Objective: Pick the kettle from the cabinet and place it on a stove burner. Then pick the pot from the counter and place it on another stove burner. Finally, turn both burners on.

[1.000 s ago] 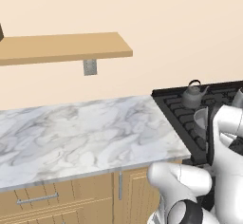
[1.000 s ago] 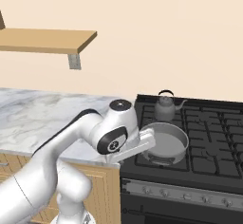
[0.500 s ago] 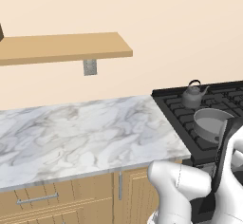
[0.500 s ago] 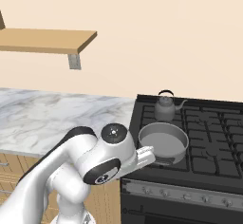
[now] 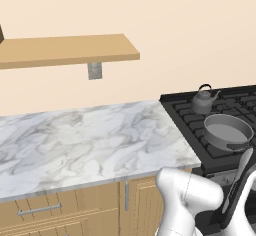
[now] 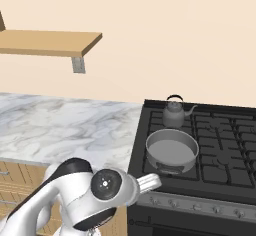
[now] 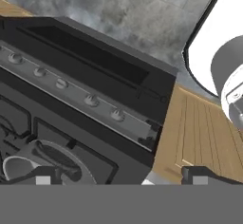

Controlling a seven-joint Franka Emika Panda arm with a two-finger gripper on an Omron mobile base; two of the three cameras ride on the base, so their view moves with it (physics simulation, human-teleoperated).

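Note:
The dark grey kettle [image 5: 204, 100] [image 6: 174, 114] stands upright on the back-left stove burner [image 6: 176, 125]. Just in front of it, the wide grey pot [image 5: 227, 131] [image 6: 171, 150] [image 7: 19, 166] rests on the front-left burner. My gripper [image 7: 124, 176] is open, its fingertips [image 7: 47, 175] far apart with nothing between them. It hangs above cooktop level near the stove's front-left corner and looks down on the row of knobs [image 7: 91, 99]. The wooden cabinet shelf [image 5: 65, 50] [image 6: 45, 42] has something dark at its left end, and the marble counter [image 5: 85, 140] [image 6: 60, 125] is bare.
My white arm [image 6: 105, 190] [image 5: 190, 195] is folded low in front of the stove's left corner. The silver knob panel [image 6: 200, 205] runs along the stove's front. Wooden drawers with bar handles [image 5: 40, 211] sit under the counter, and a wooden cabinet side [image 7: 199, 133] adjoins the stove.
The arm has drawn back from over the pot, its gripper still higher than the cooktop. Kettle and pot have stayed where they were.

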